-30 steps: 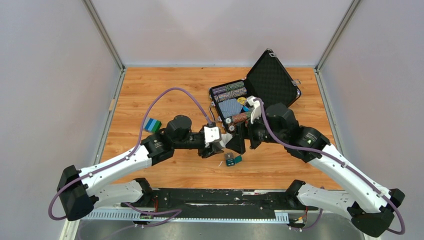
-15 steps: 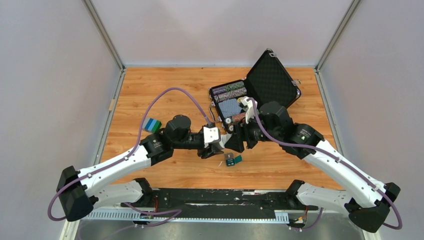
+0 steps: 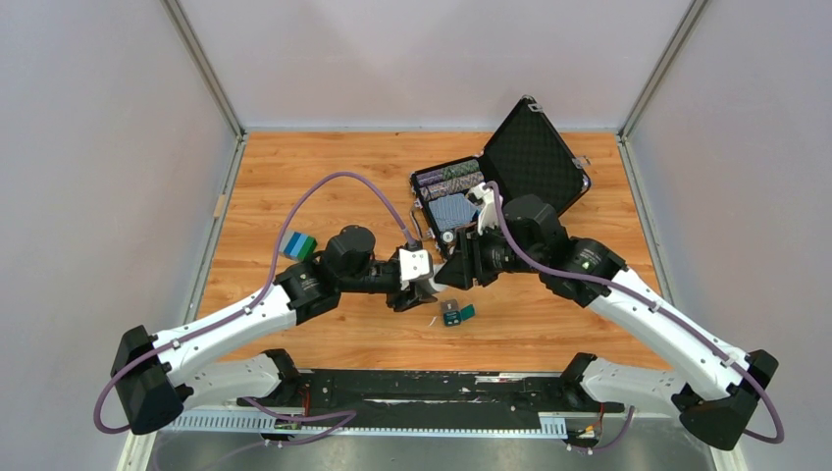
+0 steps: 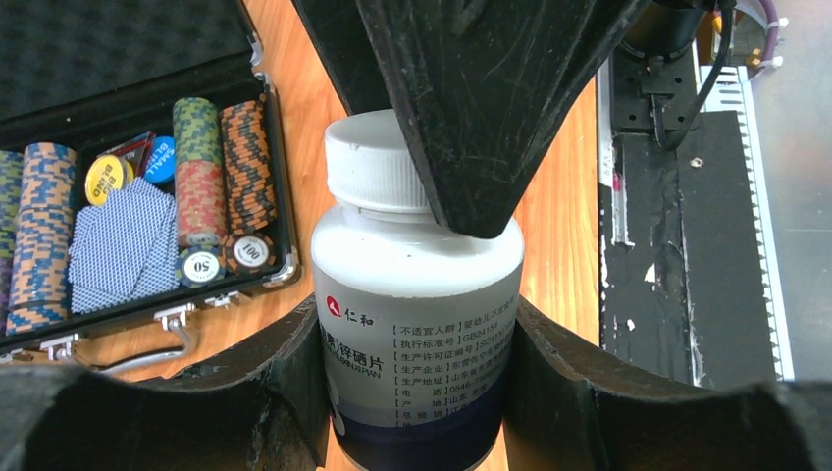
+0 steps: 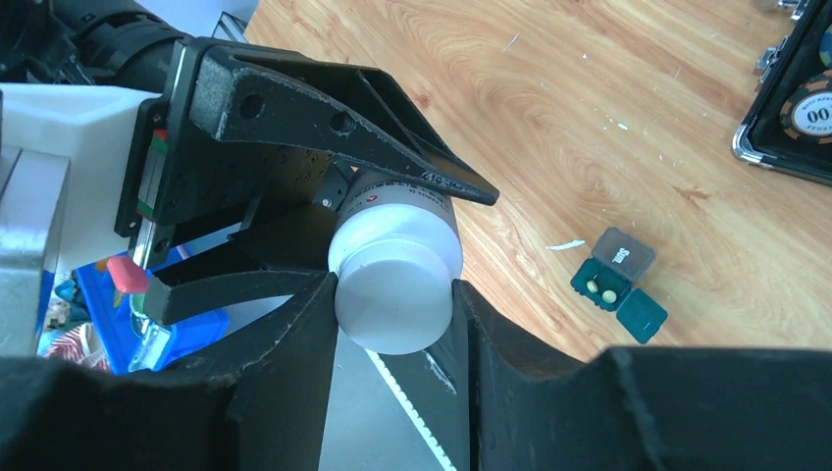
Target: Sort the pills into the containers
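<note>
A white pill bottle (image 4: pixel 417 324) with a printed label stands between the fingers of my left gripper (image 4: pixel 417 392), which is shut on its body above the table. The bottle's white cap (image 5: pixel 392 304) sits between the jaws of my right gripper (image 5: pixel 394 285), and both jaws touch it. The two grippers, left (image 3: pixel 422 287) and right (image 3: pixel 453 271), meet at mid-table. Just in front of them lies the container (image 3: pixel 457 314), a tiny dark-teal box (image 5: pixel 606 285) with its lid open. Two pale pills (image 5: pixel 600 289) lie inside it.
An open black chip case (image 3: pixel 530 162) with poker chips and cards (image 4: pixel 128 226) stands at the back right, close behind the grippers. A blue-green block (image 3: pixel 299 245) lies to the left. A black strip (image 3: pixel 422 388) runs along the near table edge.
My right gripper has moved left to the bottle and its jaws have closed in on the cap. The left arm and the bottle have stayed in place.
</note>
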`<state>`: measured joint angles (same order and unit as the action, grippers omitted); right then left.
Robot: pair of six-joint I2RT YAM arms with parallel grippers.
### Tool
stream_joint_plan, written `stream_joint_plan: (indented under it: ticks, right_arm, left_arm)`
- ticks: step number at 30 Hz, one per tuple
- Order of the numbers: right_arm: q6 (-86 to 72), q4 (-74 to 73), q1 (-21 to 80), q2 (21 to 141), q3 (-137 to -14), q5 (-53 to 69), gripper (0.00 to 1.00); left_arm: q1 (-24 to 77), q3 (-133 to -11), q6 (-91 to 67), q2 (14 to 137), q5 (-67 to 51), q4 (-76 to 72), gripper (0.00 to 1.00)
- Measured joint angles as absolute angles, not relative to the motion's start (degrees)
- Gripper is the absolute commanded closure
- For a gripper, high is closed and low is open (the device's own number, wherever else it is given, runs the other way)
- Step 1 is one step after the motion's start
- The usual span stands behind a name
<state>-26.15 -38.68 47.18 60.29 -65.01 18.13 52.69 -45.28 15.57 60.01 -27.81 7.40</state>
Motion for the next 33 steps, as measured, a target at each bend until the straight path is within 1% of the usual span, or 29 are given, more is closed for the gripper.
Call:
stream_joint_plan:
  ticks: [2,3,5,6,7,8,10,11,13,14,17,23,28,33]
  right_arm:
    - [-28.0,-38.9,47.2,60.8,-65.2,18.0,0.93]
    - [-29.1,-38.9,47.2,61.1,-65.3,18.0,0.99]
    - [-33.4,-39.4,46.9,62.0,-65.9,17.2,1.0]
    - [-35.5,-39.7,46.8,62.5,-66.3,16.6,0.99]
    - [-38.0,-40.1,46.7,63.1,-66.8,15.9,0.9]
    - [-40.1,-40.3,46.7,63.6,-67.2,15.2,0.79]
    - [-45.1,-40.5,46.6,64.6,-67.6,13.7,0.5]
    - [-46.9,-40.5,46.5,64.8,-67.7,13.3,0.39]
    - [-49.9,-40.3,46.4,65.0,-67.7,12.5,0.28]
    - [-50.6,-40.0,46.5,65.0,-67.8,11.9,0.24]
    - [-50.5,-39.6,46.7,64.5,-68.0,9.8,0.2]
    - [-42.0,-39.5,46.7,58.4,-68.0,6.4,0.17]
    - [-30.5,-39.7,46.7,54.1,-67.9,10.2,0.15]
    - [-21.4,-40.8,46.7,54.8,-67.8,14.2,0.15]
  left_arm:
    - [52.7,-45.3,15.6,60.0,-27.3,7.7,1.0]
    - [52.7,-45.3,15.6,60.0,-26.8,7.7,1.0]
    - [52.7,-45.3,15.5,60.0,-25.2,7.6,1.0]
    - [52.7,-45.3,15.5,60.0,-24.3,7.5,1.0]
    - [52.7,-45.3,15.5,60.0,-23.4,7.5,1.0]
    - [52.7,-45.3,15.5,60.0,-22.3,7.5,1.0]
    - [52.7,-45.3,15.5,60.0,-20.5,7.5,1.0]
    - [52.7,-45.3,15.5,60.0,-19.7,7.5,1.0]
    - [52.7,-45.3,15.4,60.0,-18.9,7.0,1.0]
    - [52.8,-45.3,15.4,60.0,-18.8,6.4,0.99]
    - [52.9,-45.3,15.4,60.0,-18.6,5.3,0.99]
    - [52.9,-45.3,15.5,59.8,-18.7,5.2,0.99]
    - [52.9,-45.3,15.6,59.3,-20.9,5.3,0.99]
    - [52.9,-45.3,15.6,59.3,-24.2,5.7,0.98]
